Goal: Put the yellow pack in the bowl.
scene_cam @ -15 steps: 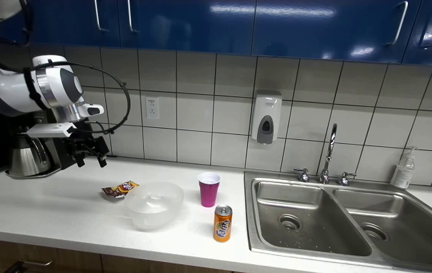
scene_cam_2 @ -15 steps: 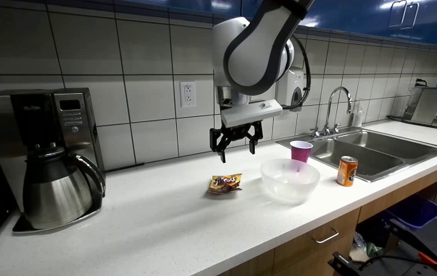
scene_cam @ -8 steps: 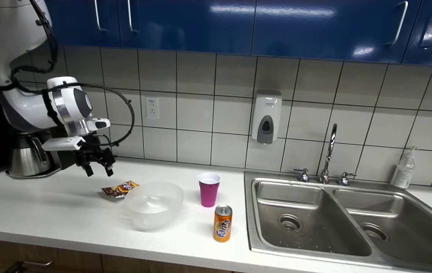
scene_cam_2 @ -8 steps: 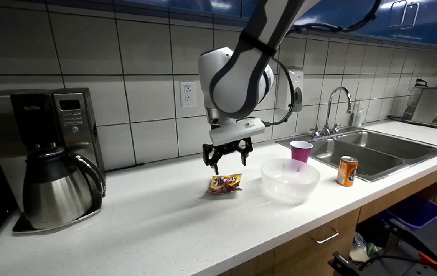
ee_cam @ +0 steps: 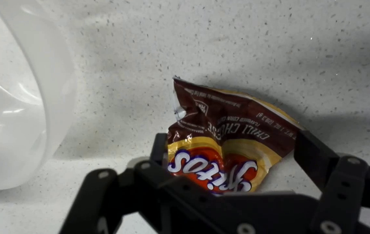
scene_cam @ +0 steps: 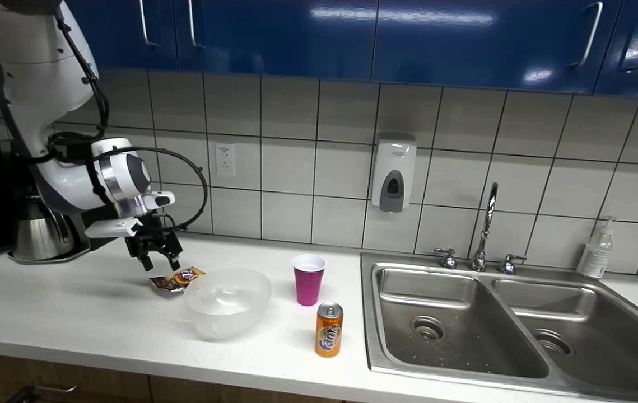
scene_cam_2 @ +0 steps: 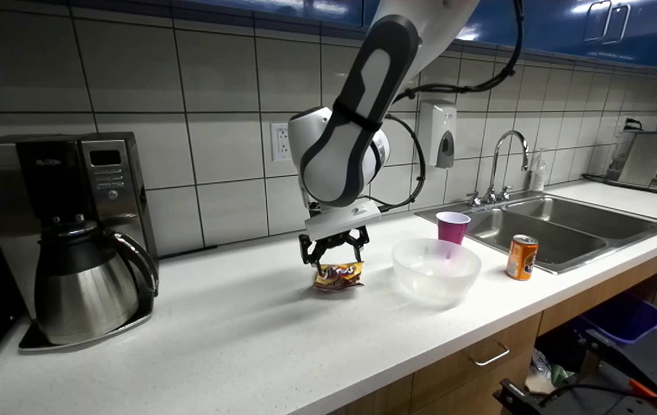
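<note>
The yellow pack (scene_cam_2: pixel 338 279) lies crumpled on the counter, beside and apart from the bowl (scene_cam_2: pixel 432 291). In an exterior view the pack (scene_cam: pixel 173 281) sits partly behind the bowl (scene_cam: pixel 223 323). My gripper (scene_cam_2: pixel 338 265) is open and low over the pack, its fingertips at the height of the pack's upper edge. It also shows in an exterior view (scene_cam: pixel 162 265). In the wrist view the pack (ee_cam: pixel 217 110) lies between the open fingers (ee_cam: pixel 232 144), and the gripper body hides its lower part. The translucent bowl (ee_cam: pixel 56 107) is at the left there. Nothing shows inside it.
A pink cup (scene_cam: pixel 308 282) and an orange can (scene_cam: pixel 329 330) stand beyond the bowl, near the steel sink (scene_cam: pixel 372 313). A coffee maker with a steel carafe (scene_cam_2: pixel 86 288) stands on the opposite side of the pack. The tiled wall (scene_cam_2: pixel 224 213) runs behind the counter.
My gripper has come down in steps from well above the counter to the pack, staying open. The pack, bowl, cup and can have not moved.
</note>
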Robot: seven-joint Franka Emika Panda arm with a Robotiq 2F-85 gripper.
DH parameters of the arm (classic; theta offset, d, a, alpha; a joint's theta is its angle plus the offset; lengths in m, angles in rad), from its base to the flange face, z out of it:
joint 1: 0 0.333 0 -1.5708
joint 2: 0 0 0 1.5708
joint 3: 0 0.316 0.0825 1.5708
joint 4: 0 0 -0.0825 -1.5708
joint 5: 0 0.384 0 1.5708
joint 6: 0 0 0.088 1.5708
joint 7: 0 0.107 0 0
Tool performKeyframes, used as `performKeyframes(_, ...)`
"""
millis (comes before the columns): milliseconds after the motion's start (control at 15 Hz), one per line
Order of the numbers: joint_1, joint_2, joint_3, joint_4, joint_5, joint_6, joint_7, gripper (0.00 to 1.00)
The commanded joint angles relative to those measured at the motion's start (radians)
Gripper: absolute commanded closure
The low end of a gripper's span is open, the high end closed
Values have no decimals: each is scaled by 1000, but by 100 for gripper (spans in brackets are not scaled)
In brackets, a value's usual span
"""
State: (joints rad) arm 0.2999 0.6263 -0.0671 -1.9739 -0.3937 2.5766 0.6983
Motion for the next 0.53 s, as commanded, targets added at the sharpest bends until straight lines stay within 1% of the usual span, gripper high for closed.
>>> performKeyframes(0, 31, 64, -32, 88, 37, -20, -8, 0)
performKeyframes(467, 37, 115, -58, 134, 77, -18, -14, 0)
